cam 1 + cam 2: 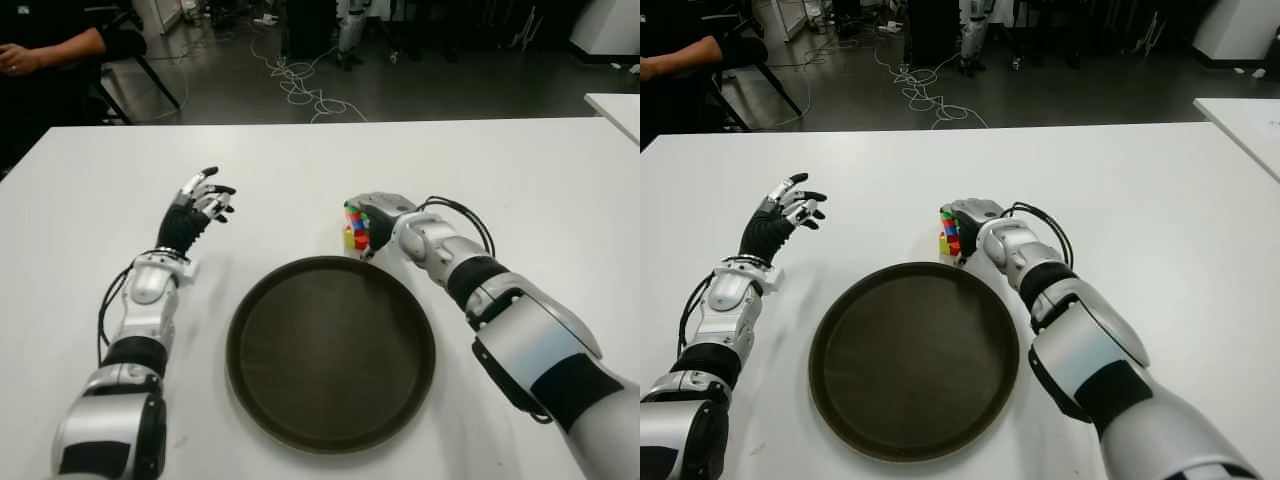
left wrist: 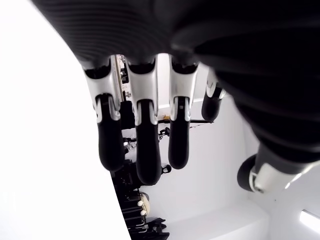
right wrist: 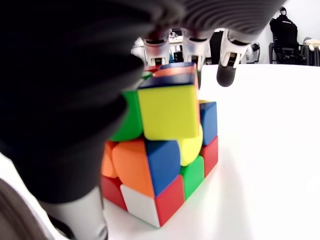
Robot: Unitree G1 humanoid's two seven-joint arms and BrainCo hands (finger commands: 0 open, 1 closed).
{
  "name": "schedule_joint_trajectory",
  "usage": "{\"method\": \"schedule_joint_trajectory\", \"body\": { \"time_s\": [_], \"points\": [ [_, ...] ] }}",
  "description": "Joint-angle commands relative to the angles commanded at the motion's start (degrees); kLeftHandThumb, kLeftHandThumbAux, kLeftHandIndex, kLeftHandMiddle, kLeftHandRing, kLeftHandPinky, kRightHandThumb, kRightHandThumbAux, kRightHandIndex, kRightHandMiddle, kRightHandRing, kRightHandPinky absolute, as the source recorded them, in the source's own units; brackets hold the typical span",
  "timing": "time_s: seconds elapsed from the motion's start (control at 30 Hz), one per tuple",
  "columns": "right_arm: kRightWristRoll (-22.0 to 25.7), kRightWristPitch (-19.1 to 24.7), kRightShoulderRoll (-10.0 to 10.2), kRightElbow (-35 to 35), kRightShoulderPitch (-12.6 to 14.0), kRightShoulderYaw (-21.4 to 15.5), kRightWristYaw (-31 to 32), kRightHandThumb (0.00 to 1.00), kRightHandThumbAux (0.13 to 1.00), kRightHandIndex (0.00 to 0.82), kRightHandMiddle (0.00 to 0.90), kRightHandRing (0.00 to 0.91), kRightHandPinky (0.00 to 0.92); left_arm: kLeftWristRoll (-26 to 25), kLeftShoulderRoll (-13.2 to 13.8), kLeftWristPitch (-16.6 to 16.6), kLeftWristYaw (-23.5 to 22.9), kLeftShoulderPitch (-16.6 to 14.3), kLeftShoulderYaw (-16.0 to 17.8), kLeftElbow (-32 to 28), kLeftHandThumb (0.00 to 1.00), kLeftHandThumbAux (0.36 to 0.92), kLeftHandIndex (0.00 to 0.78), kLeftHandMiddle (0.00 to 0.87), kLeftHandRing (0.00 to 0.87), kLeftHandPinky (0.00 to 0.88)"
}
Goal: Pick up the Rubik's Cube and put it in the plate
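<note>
Over on your left, the left hand point(image 1: 200, 205) hovers above the white table point(image 1: 80, 200), fingers loosely spread and holding nothing, well clear of the dark round plate point(image 1: 331, 352). Move across: the plate sits front and centre, bare. Just beyond its far rim on the right, your right hand point(image 1: 375, 222) is wrapped over the Rubik's Cube point(image 3: 160, 155), fingers curled around it, the cube's bottom on the table beside the plate.
</note>
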Motion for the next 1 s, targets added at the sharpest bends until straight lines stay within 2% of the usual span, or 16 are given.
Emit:
{"method": "schedule_joint_trajectory", "body": {
  "time_s": [0.23, 0.5, 0.7, 0.87, 1.0],
  "points": [
    [-0.46, -0.54, -0.04, -0.03, 0.06, 0.79, 0.13, 0.0, 0.842, 0.109, 0.108, 0.13, 0.131, 0.07, 0.07, -0.08, 0.01, -0.02, 0.01, 0.19, 0.108, 0.568, 0.128, 0.342, 0.426, 0.449],
    [-0.37, -0.92, -0.13, -0.09, 0.06, 1.35, 0.14, 0.0, 0.846, 0.117, 0.119, 0.142, 0.139, 0.07, -0.04, -0.35, 0.35, 0.1, 0.09, 0.02, 0.086, 0.555, 0.125, 0.349, 0.434, 0.445],
    [-0.16, -0.88, -0.06, -0.12, 0.11, 1.35, 0.16, 0.0, 0.871, 0.134, 0.134, 0.168, 0.194, 0.45, 0.13, -0.26, 0.74, 0.24, -0.07, -0.15, 0.085, 0.554, 0.12, 0.339, 0.432, 0.44],
    [0.08, -0.68, -0.02, -0.14, 0.22, 1.1, -0.1, 0.0, 0.906, 0.216, 0.252, 0.316, 0.352, 0.24, 0.05, -0.05, 0.3, 0.24, 0.12, -0.26, 0.096, 0.562, 0.126, 0.347, 0.435, 0.457],
    [0.14, -0.63, -0.06, -0.16, 0.28, 1.0, -0.14, 0.0, 0.934, 0.241, 0.341, 0.401, 0.428, 0.0, -0.08, -0.02, 0.04, 0.24, 0.26, -0.35, 0.106, 0.564, 0.129, 0.349, 0.435, 0.464]
  ]
}}
